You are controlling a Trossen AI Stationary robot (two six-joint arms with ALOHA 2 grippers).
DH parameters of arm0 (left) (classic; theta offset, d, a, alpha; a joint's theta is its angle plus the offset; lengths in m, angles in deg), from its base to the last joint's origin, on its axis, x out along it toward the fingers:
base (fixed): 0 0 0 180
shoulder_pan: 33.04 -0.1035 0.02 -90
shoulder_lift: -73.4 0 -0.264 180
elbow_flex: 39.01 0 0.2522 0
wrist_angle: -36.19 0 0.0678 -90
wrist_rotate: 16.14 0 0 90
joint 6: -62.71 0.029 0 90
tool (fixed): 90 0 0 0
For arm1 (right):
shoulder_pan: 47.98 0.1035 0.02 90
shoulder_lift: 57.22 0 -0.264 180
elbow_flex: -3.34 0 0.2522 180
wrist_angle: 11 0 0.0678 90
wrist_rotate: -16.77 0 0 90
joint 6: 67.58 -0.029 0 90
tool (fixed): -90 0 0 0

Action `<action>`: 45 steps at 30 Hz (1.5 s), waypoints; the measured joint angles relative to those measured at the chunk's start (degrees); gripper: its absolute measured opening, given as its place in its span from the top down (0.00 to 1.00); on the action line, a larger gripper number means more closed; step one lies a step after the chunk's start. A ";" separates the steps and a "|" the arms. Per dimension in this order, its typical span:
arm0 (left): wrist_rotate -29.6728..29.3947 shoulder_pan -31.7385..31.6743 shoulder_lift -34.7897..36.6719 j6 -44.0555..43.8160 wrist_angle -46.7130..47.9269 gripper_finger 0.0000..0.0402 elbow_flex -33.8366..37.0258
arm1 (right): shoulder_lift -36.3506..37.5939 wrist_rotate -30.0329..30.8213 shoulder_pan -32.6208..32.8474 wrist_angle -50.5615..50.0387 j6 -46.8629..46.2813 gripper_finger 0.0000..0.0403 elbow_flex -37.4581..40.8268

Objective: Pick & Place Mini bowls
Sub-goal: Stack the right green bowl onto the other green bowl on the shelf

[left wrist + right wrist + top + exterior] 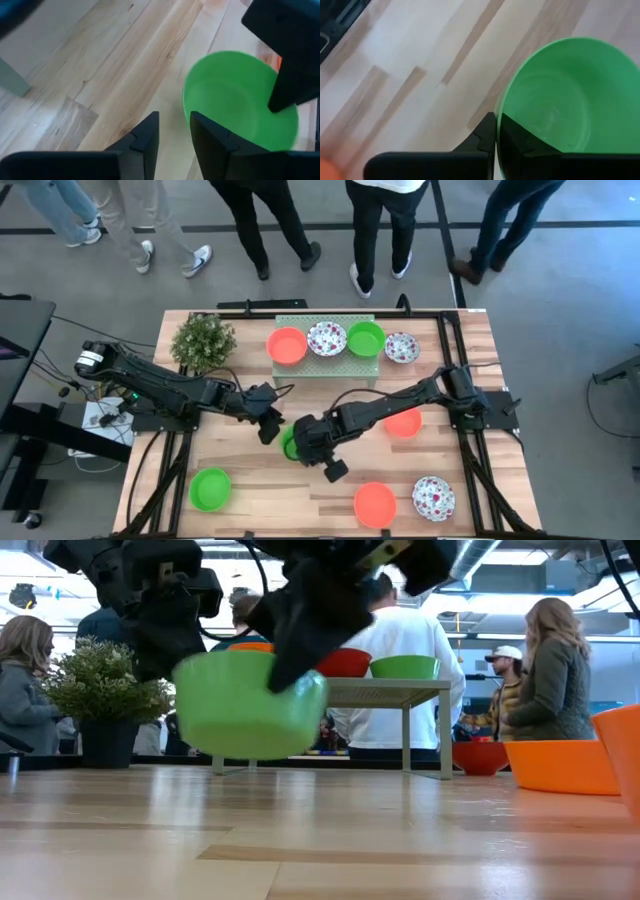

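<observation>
Near the high view's centre, the green bowl (pixel 250 705) hangs clear above the desk (pixel 320 840), right jaws (pixel 496 131) clenched on its rim for carrying; left jaws (pixel 172 135) stand parted, released beside it.

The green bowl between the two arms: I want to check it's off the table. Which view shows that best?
The low view: the green bowl hangs above the wood, pinched at its rim by the right end effector. The high view mostly hides it under the arms. Both wrist views show rim and inside only, not the gap.
</observation>
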 joint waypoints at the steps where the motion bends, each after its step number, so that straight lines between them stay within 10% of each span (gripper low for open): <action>1: -0.02 0.06 0.00 0.03 -0.02 0.72 0.00 | 0.16 0.36 0.40 -0.98 -0.61 0.99 0.02; 19: -0.63 0.09 0.00 3.86 -2.93 0.74 0.00 | 24.77 30.69 3.93 -24.30 -15.03 1.00 1.40; 45: -0.61 0.09 0.00 4.15 -4.90 0.74 0.00 | 35.92 25.96 -26.36 -19.59 -10.88 1.00 15.51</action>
